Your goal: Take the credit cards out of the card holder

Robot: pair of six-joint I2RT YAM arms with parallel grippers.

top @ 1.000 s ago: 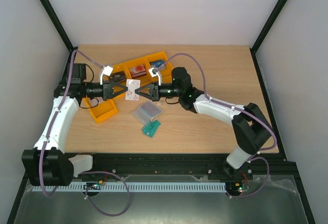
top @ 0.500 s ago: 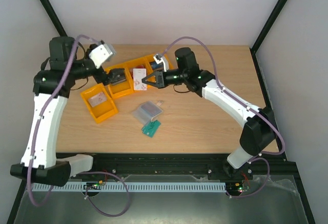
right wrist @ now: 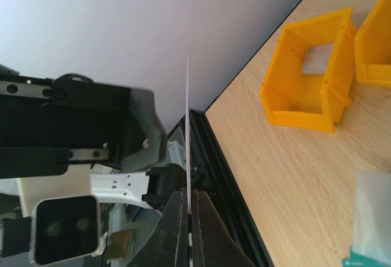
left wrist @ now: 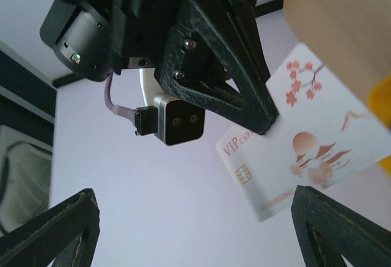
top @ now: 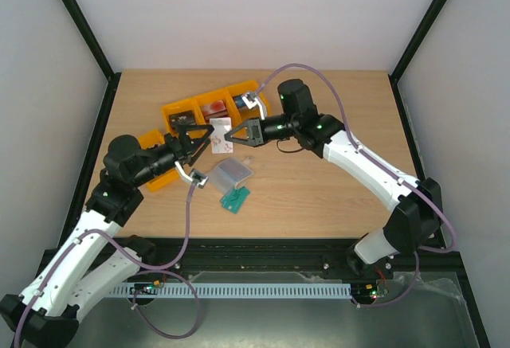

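Note:
My right gripper (top: 228,136) is shut on a whitish credit card (top: 218,142) and holds it in the air above the table. In the right wrist view that card (right wrist: 187,126) stands edge-on between the closed jaws. My left gripper (top: 204,137) faces it from the left, open, with the card (left wrist: 305,134) just inside its right finger (left wrist: 342,230), apart from it. The clear card holder (top: 229,174) lies on the table below, pale face up. Another pale card (right wrist: 317,59) lies in the near yellow bin (right wrist: 308,93).
A row of yellow bins (top: 209,107) stands behind the grippers, one holding a reddish item (top: 213,110). A single yellow bin (top: 156,174) sits under the left arm. A small green card (top: 235,199) lies in front of the card holder.
The left gripper let go and opened. Its arm rose and swung round to face the card again. The right gripper lifted slightly, keeping the card.

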